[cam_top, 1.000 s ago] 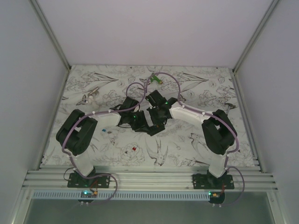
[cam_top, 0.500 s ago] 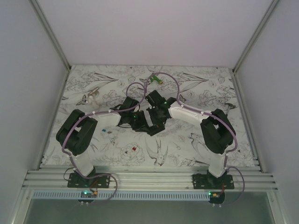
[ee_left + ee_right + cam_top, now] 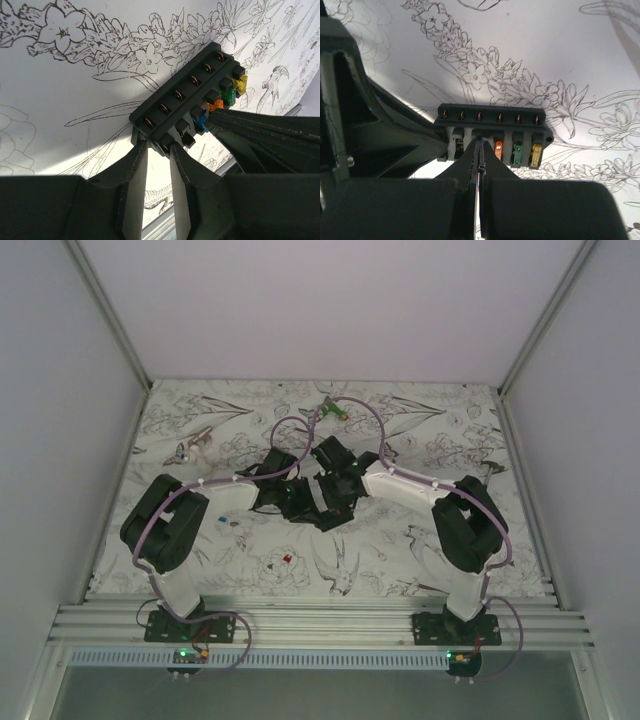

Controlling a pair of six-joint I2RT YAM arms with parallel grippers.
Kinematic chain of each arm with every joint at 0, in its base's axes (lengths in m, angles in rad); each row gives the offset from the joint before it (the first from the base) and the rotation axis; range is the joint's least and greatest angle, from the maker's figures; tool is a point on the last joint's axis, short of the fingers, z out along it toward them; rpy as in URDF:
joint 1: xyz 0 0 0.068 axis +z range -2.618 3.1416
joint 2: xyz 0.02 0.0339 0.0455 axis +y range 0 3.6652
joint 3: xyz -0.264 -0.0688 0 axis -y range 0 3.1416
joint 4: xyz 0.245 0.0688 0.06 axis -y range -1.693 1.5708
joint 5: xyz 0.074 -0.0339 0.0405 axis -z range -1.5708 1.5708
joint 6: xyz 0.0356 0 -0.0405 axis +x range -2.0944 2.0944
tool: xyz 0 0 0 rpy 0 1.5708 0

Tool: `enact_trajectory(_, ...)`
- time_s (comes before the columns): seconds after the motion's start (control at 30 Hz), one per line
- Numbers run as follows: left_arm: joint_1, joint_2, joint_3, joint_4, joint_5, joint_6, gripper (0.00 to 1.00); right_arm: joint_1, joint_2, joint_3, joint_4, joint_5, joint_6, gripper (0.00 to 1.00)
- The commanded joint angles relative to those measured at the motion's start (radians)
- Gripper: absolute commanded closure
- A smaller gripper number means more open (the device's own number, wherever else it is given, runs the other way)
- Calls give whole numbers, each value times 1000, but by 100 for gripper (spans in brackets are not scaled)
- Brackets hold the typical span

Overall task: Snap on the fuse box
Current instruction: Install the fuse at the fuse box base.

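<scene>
The fuse box (image 3: 185,100) is held clear of the table, tilted, in the middle of the workspace between the two arms. From the top camera it is seen as a small dark block at the gripper tips. A row of copper contacts is seen along its upper face. A yellow fuse (image 3: 240,86), a green fuse (image 3: 228,95), an orange fuse (image 3: 216,105) and a blue fuse (image 3: 201,121) are seated in neighbouring slots, and the slot next to the blue fuse holds a dark one; the end slot is covered by the left gripper.

One end of the box is clamped by the left gripper (image 3: 157,146), a finger pressed against each side. The right gripper (image 3: 479,145) is brought in from the opposite side with its fingers closed flat together. Their tips are set against the blue fuse, in the slot just beside the orange one (whether that fuse is pinched or only touched cannot be told).

Below lies the table (image 3: 400,560), covered in a flower-and-bird print. A green-and-white gadget (image 3: 333,410) is seen near its far edge, and a small red piece (image 3: 287,560) nearer the arm bases.
</scene>
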Motion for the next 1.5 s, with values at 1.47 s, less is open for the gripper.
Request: enact_trajectory(1.47, -9, 28, 1, -20, -32, 1, 73, -34, -59, -78, 30, -60, 108, 94)
